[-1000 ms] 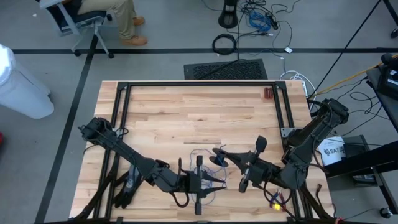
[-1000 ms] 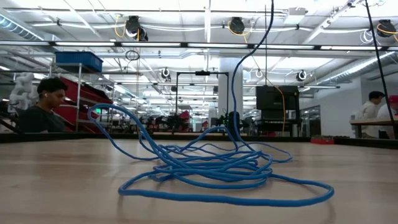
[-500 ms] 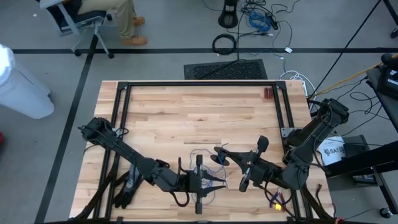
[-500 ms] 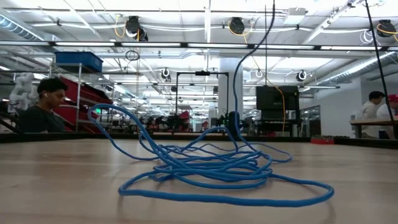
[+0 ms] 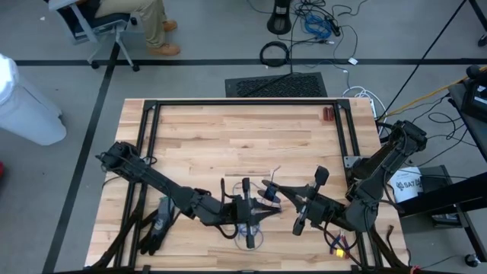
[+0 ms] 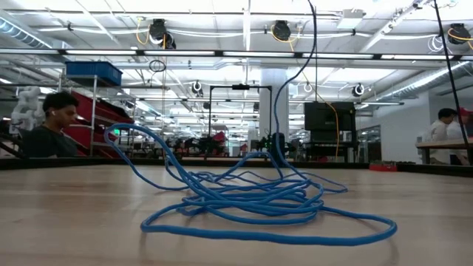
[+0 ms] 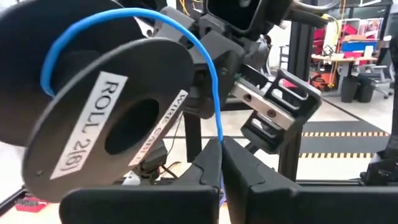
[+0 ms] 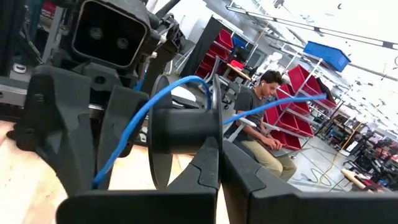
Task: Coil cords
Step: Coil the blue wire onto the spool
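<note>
Blue cords (image 5: 251, 232) lie loosely heaped at the table's six o'clock edge, the left gripper (image 7: 221, 163) pinching a strand, the right gripper (image 8: 217, 163) clamping the black spool (image 8: 180, 134); feed wire slack, looping loosely over the hub.

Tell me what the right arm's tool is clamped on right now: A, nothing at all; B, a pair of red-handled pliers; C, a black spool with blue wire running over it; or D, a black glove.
C. In the right wrist view the right tool is shut on the rim of a black spool, with the thin blue wire draped across the spool's hub.
</note>
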Controlling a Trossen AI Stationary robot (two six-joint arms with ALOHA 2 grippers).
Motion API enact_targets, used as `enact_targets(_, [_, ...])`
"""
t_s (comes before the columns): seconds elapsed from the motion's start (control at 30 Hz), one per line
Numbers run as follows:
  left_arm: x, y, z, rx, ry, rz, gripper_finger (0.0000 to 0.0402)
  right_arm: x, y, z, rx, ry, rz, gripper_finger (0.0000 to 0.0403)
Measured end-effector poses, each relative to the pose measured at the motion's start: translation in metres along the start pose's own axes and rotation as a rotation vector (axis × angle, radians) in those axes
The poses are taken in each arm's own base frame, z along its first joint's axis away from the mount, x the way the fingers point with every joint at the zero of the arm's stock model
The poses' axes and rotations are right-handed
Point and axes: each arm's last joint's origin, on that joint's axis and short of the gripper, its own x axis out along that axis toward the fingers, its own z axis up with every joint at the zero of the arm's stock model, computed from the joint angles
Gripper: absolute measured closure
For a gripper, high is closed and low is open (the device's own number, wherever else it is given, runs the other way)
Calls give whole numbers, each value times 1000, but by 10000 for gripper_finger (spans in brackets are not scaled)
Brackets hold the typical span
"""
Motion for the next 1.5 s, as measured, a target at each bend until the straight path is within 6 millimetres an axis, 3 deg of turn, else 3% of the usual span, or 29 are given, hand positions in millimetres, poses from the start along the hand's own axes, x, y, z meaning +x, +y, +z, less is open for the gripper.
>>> enact_targets(0.8, [-7,-8,3,33,-9,96,389,0,0,0,-16,7,-14,403])
enact_targets(1.5, [-1,2,4,22,-29,117,389,1,0,0,-1,8,-16,403])
